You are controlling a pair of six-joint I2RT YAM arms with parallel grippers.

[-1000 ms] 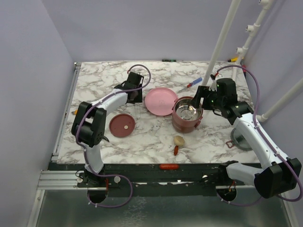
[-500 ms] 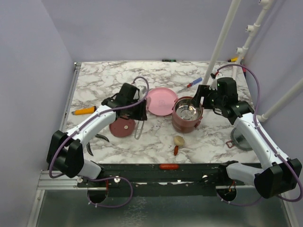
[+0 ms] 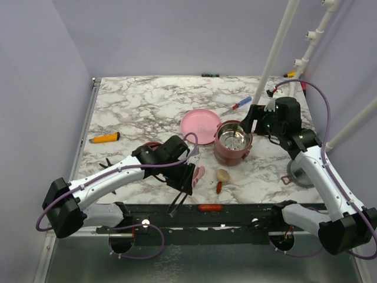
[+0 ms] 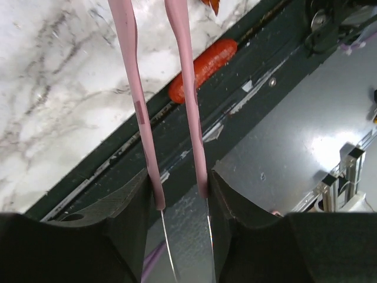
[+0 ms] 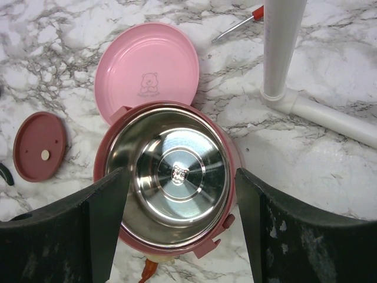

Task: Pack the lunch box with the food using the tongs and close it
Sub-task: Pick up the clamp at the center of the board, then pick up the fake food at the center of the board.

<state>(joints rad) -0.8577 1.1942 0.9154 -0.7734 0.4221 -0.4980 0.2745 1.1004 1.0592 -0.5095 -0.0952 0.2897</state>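
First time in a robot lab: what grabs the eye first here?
The left gripper clamps long pink tongs, pointing toward a red sausage lying on the dark front rail. The dusty-red lunch box stands open, steel inside, with the right gripper open over it.

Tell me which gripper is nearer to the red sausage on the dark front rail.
Left. The left gripper, holding the tongs, is close to the sausage, slightly to its left; the right gripper is far back, over the lunch box.
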